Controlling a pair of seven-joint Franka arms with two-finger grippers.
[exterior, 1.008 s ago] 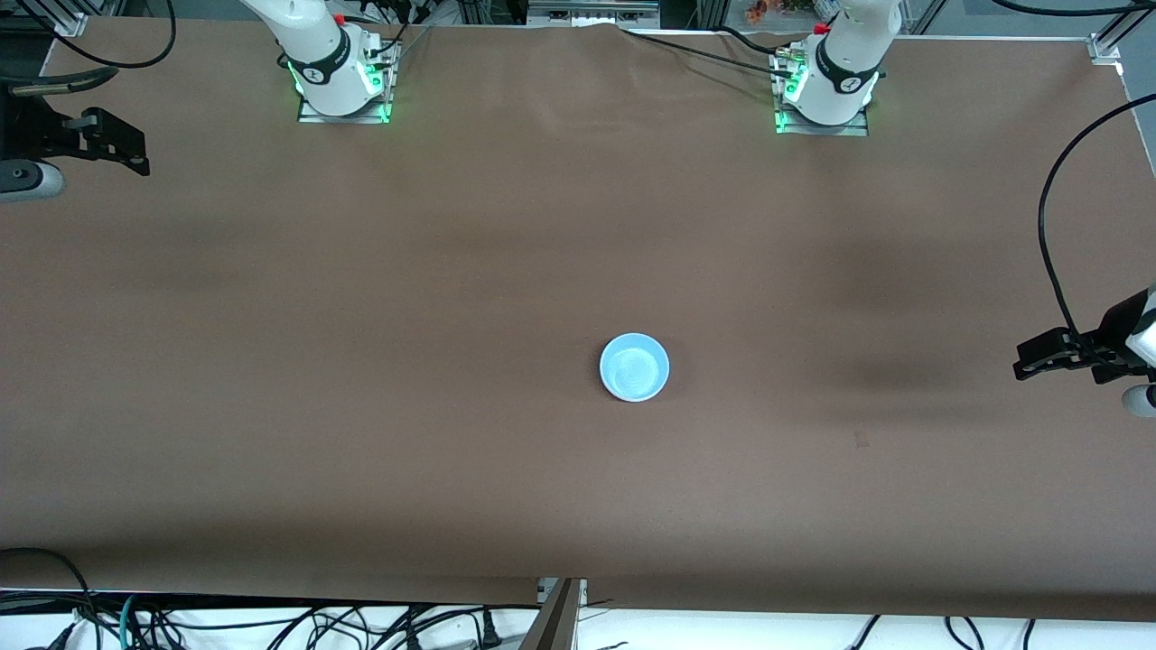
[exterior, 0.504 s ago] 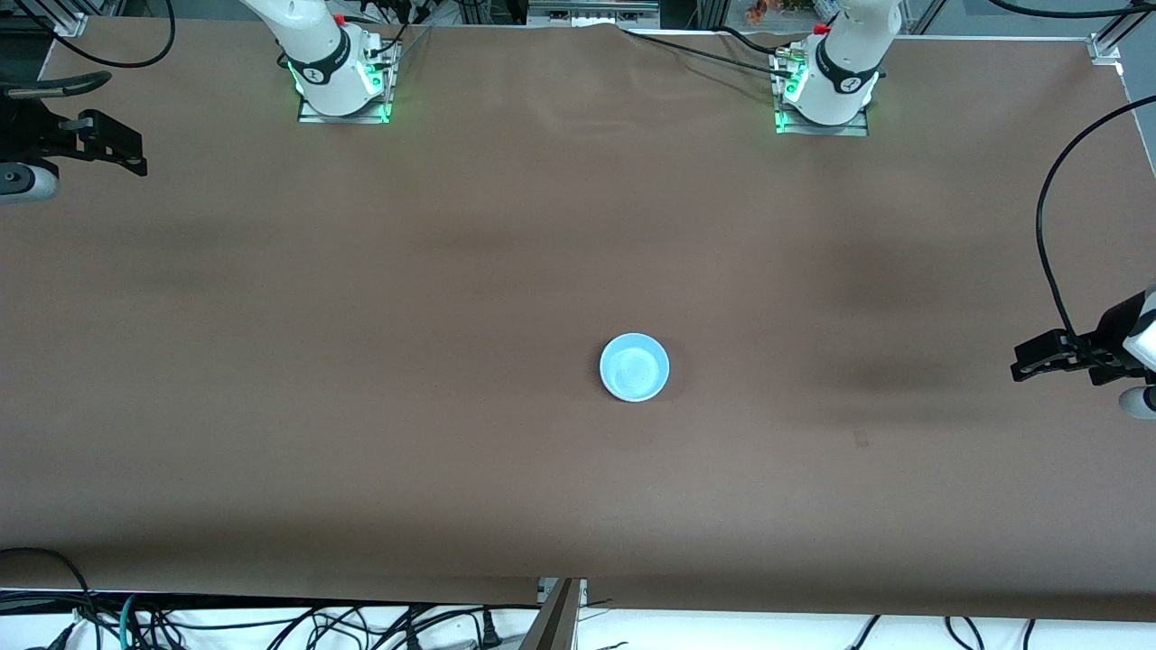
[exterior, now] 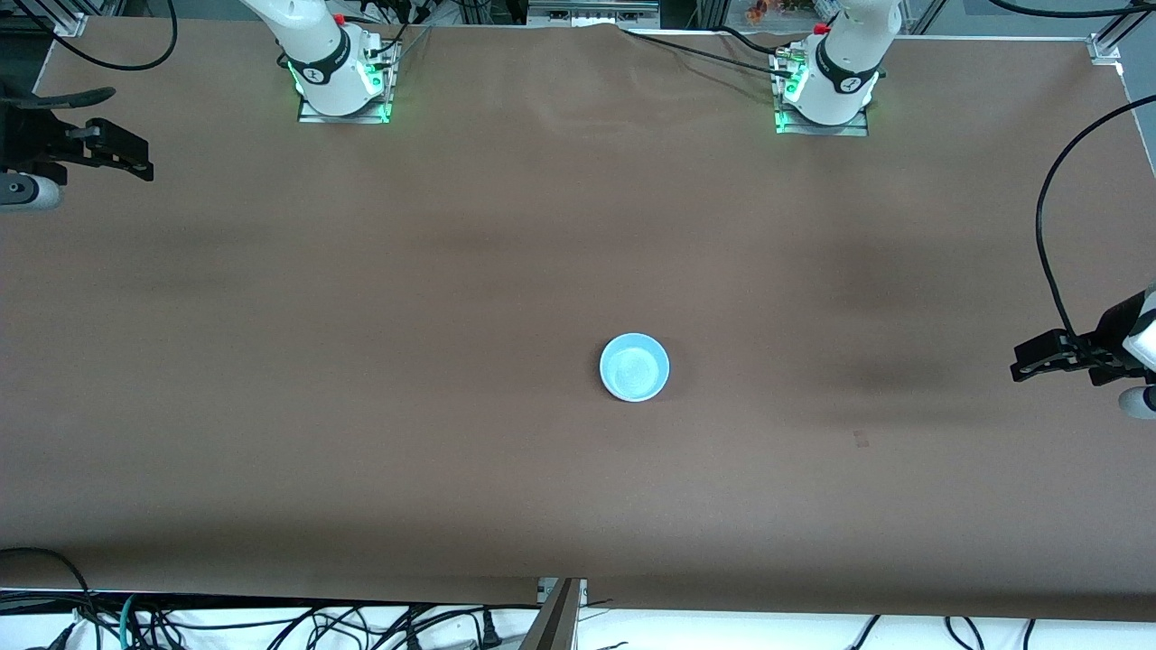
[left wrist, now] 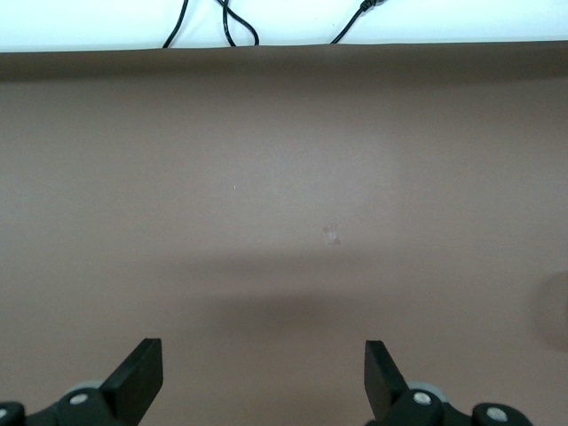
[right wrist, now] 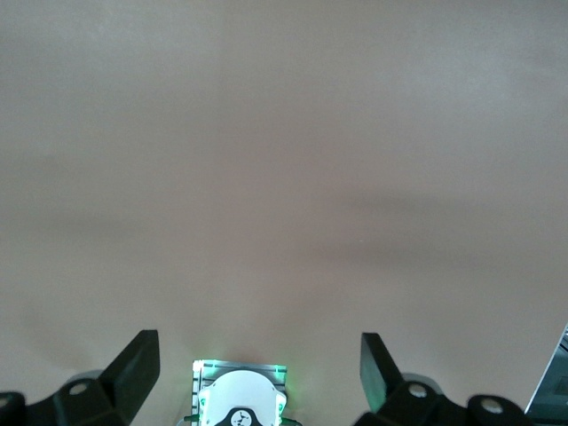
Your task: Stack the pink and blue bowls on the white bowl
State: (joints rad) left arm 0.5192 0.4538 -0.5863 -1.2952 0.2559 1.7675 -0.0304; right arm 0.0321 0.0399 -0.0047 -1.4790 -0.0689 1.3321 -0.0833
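Observation:
A light blue bowl (exterior: 634,366) stands upright on the brown table near its middle, empty inside. No pink bowl and no white bowl shows in any view; I cannot tell whether anything sits under the blue bowl. My left gripper (exterior: 1124,375) hangs at the left arm's end of the table, well apart from the bowl; in the left wrist view it (left wrist: 257,380) is open over bare table. My right gripper (exterior: 36,167) hangs at the right arm's end; in the right wrist view it (right wrist: 257,373) is open and empty, with its own arm's base (right wrist: 238,395) below it.
The brown table cover (exterior: 361,316) is bare around the bowl. The arm bases (exterior: 341,81) (exterior: 826,90) stand along the table edge farthest from the front camera. Loose cables (exterior: 271,623) lie past the nearest edge, and a black cable (exterior: 1048,226) hangs by my left gripper.
Both grippers have shifted only slightly at their ends of the table. The blue bowl has not moved.

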